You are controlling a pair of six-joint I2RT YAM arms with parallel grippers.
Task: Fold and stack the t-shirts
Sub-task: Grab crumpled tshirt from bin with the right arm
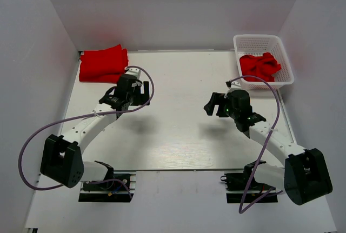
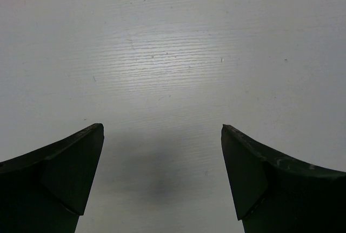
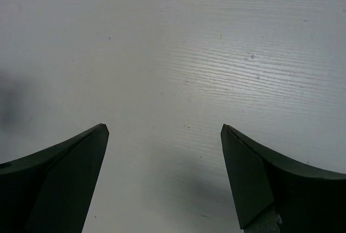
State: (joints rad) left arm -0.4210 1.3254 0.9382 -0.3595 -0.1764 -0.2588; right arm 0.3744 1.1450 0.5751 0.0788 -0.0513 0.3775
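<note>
- Left gripper (image 1: 143, 92): arm reaching forward, jaws spread wide, empty.
- Right gripper (image 1: 212, 105): arm angled inward, jaws spread wide, empty.
- Folded bright red cloth t-shirt (image 1: 102, 64) lies far left; crumpled red t-shirt (image 1: 260, 65) sits inside white plastic mesh basket (image 1: 258, 39).

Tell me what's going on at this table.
Two robot arms are working on folding and stacking red t-shirts. At this moment neither holds anything: the left hand and the right hand both hover open over the bare table. A folded red pile lies at the far left corner. A crumpled red t-shirt sits in the white basket at the far right, not yet picked up.
</note>
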